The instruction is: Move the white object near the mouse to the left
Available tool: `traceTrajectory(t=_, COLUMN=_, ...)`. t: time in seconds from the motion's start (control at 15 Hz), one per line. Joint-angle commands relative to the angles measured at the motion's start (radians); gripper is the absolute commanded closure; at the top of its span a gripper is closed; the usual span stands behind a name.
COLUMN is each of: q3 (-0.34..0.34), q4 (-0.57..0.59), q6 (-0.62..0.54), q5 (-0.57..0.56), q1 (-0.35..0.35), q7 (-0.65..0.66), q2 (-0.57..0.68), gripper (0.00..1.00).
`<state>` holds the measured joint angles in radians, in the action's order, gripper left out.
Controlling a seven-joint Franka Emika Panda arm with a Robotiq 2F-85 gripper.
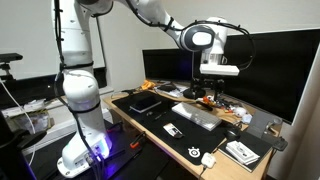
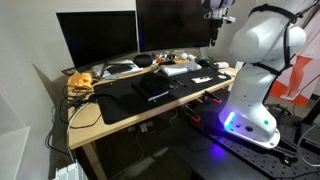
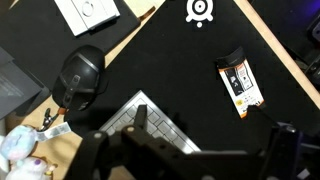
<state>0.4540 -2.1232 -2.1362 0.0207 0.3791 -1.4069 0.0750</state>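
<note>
The white object [image 3: 240, 85] is a small flat white rectangle with black and orange print. It lies on the black desk mat [image 3: 190, 60], at the right of the wrist view; it also shows in an exterior view [image 1: 172, 130]. The small rounded white logo [image 3: 200, 10] with dark marks lies at the top edge of the wrist view and near the desk's front in an exterior view [image 1: 208, 158]. My gripper [image 3: 210, 140] hangs open and empty well above the desk [image 1: 216, 88]. Its fingers straddle the space between the keyboard and the white object.
A white keyboard [image 3: 150, 122] lies below my left finger. A dark rounded mouse-like thing [image 3: 80, 76] sits at left. A white booklet [image 3: 88, 12] lies on a flat dark thing. Monitors [image 1: 270, 60] stand behind, with clutter [image 1: 190, 92] beneath.
</note>
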Motion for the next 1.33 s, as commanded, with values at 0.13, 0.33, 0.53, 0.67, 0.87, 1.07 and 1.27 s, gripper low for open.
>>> traceTrajectory(t=0.13, q3=-0.021, q4=0.117, q6=0.003, q5=0.016, q1=0.065, q7=-0.047, q2=0.121, gripper=0.0)
traceTrajectory(t=0.33, q3=-0.032, q4=0.148, q6=-0.035, q5=0.042, q1=0.11, q7=-0.107, q2=0.164, gripper=0.0)
traceTrajectory(t=0.53, q3=-0.049, q4=0.172, q6=-0.083, q5=0.093, q1=0.161, q7=-0.175, q2=0.203, gripper=0.0)
traceTrajectory(t=0.67, q3=-0.062, q4=0.185, q6=-0.098, q5=0.134, q1=0.196, q7=-0.226, q2=0.224, gripper=0.0)
traceTrajectory(t=0.87, q3=-0.087, q4=0.207, q6=-0.102, q5=0.189, q1=0.248, q7=-0.306, q2=0.253, gripper=0.0)
traceTrajectory(t=1.07, q3=-0.108, q4=0.226, q6=-0.101, q5=0.202, q1=0.29, q7=-0.366, q2=0.277, gripper=0.0)
traceTrajectory(t=1.27, q3=-0.129, q4=0.245, q6=-0.111, q5=0.2, q1=0.325, q7=-0.412, q2=0.306, gripper=0.0)
